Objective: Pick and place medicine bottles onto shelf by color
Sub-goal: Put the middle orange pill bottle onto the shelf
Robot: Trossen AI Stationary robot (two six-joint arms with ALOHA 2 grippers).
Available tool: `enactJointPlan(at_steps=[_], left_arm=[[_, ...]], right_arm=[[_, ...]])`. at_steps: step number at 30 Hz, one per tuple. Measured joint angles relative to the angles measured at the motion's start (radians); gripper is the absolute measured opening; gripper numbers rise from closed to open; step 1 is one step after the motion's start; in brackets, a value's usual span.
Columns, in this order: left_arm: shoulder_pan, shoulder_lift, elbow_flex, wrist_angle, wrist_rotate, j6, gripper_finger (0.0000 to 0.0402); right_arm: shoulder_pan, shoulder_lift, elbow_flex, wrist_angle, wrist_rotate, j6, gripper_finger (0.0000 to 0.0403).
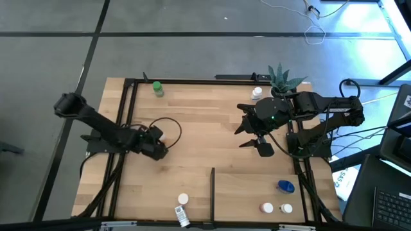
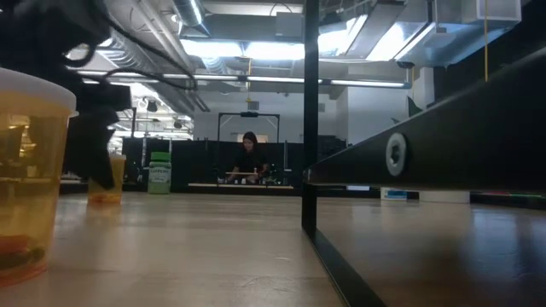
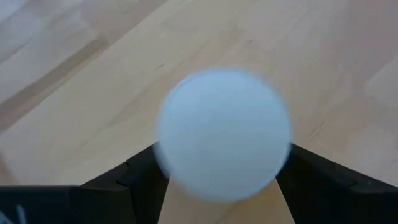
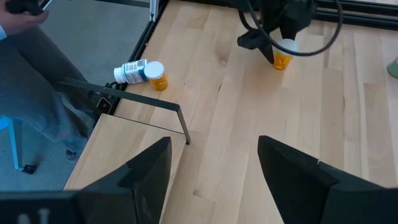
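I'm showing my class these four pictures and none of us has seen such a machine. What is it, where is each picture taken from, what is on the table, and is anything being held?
It is a robot with two dark arms at a wooden table, each ending in a two-finger gripper. One picture looks straight down, one looks level across the tabletop, and two come from cameras on the wrists.

The left gripper is closed around a white-capped orange bottle; its wrist camera sees that cap from above. The right gripper is open and empty, above the table.

Scattered medicine bottles include a green bottle, a blue bottle and a labelled bottle lying on its side. A potted plant stands at the far edge. A thin black divider bar rises from the wood.
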Motion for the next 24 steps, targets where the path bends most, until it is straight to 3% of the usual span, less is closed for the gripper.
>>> enactJointPlan(at_steps=[11,18,24], left_arm=[[0.137,0.044,0.0,0.225,0.063,0.318,0.0261],[0.151,0.021,0.025,0.233,0.069,0.424,0.0261],[0.149,-0.011,0.063,0.219,0.013,0.519,0.0261]], right_arm=[[0.0,0.0,0.0,0.002,0.0,0.0,0.0241],[0.0,0.0,0.0,0.008,0.0,0.001,0.0241],[0.0,0.0,0.0,0.008,0.0,0.001,0.0241]])
